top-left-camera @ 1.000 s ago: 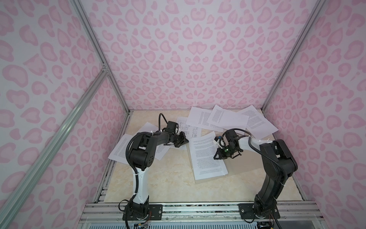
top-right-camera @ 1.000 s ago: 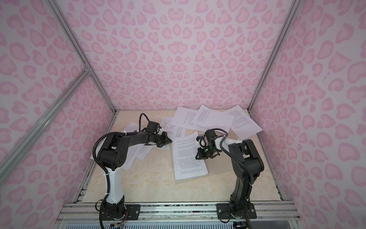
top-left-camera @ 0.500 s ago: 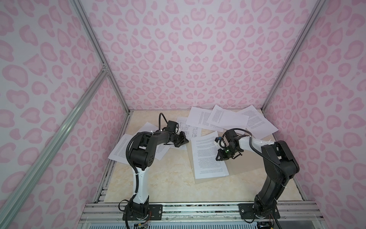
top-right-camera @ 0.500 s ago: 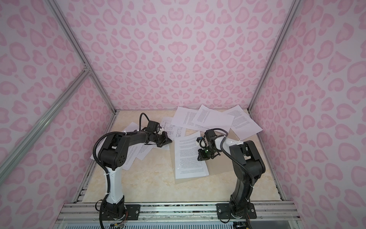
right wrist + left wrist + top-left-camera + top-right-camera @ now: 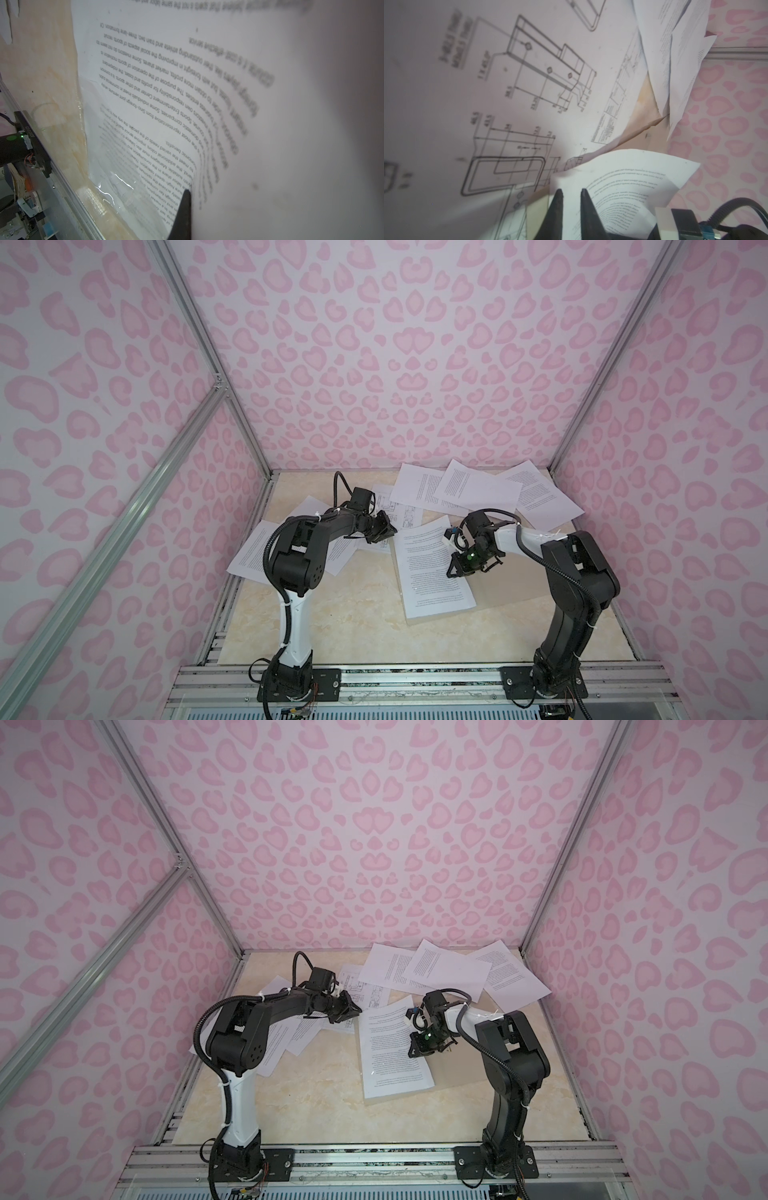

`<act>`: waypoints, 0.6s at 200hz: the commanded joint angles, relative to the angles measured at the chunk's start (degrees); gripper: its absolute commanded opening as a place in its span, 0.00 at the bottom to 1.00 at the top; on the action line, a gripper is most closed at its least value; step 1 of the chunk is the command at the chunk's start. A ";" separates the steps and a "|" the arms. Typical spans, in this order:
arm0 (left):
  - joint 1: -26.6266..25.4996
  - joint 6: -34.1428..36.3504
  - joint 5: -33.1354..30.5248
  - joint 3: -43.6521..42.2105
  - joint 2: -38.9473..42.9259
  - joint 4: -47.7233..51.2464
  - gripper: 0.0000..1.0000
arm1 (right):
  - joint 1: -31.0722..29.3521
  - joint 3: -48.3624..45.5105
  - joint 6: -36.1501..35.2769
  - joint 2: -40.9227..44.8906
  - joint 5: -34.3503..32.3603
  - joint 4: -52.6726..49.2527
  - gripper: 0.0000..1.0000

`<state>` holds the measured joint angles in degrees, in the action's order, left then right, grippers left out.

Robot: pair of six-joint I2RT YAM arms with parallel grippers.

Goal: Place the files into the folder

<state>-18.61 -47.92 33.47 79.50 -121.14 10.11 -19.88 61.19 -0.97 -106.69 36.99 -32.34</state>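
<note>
Top views: your folder (image 5: 509, 588) (image 5: 457, 1070) lies flat on the table (image 5: 340, 614), right of centre. A text sheet (image 5: 428, 572) (image 5: 390, 1056) lies on it and covers about its left half. The right gripper (image 5: 451, 571) (image 5: 413, 1050) sits at that sheet's right edge, over the folder. The left gripper (image 5: 390, 531) (image 5: 355, 1011) is at the sheet's far-left corner, just beside the drawing sheet (image 5: 401, 510) (image 5: 368, 990). You've got more sheets overlapping at the back (image 5: 478, 489) and a few under the left arm (image 5: 257, 547).

Left wrist: the fingers (image 5: 556, 209) stand slightly apart with nothing clamped. The text sheet's corner (image 5: 623, 187) curls up right at the tips. You can't really call from here whether a tip touches the paper. The drawing sheet (image 5: 508, 93) fills the rest, with the back sheets (image 5: 675, 52) beyond it.

Right wrist: you see only one finger (image 5: 182, 214), tight against the text sheet (image 5: 166, 104). The other is hidden behind the paper. The sheet bows up at the finger, so the right gripper is closed, pinching the sheet's edge. The near part is blurred. Bare table (image 5: 41, 62) shows beside the sheet.
</note>
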 commanded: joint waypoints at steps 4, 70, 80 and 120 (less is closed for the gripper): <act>0.21 0.57 1.18 1.84 4.40 1.65 0.23 | 1.43 -0.90 1.25 -0.54 -1.03 0.96 0.00; 0.02 1.69 -6.29 -8.48 12.93 5.74 0.08 | 1.61 -1.53 1.69 0.48 -0.46 1.57 0.00; -0.37 1.41 -6.39 -10.33 13.12 5.27 0.07 | 1.64 -1.30 1.24 0.78 -0.41 1.15 0.00; -1.55 1.26 -7.62 -15.10 12.72 4.17 0.06 | 1.11 0.57 -1.17 1.46 -1.96 -2.57 0.00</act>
<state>-19.70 -46.65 26.96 65.87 -108.86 15.11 -18.37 60.84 -0.01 -105.60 36.84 -32.16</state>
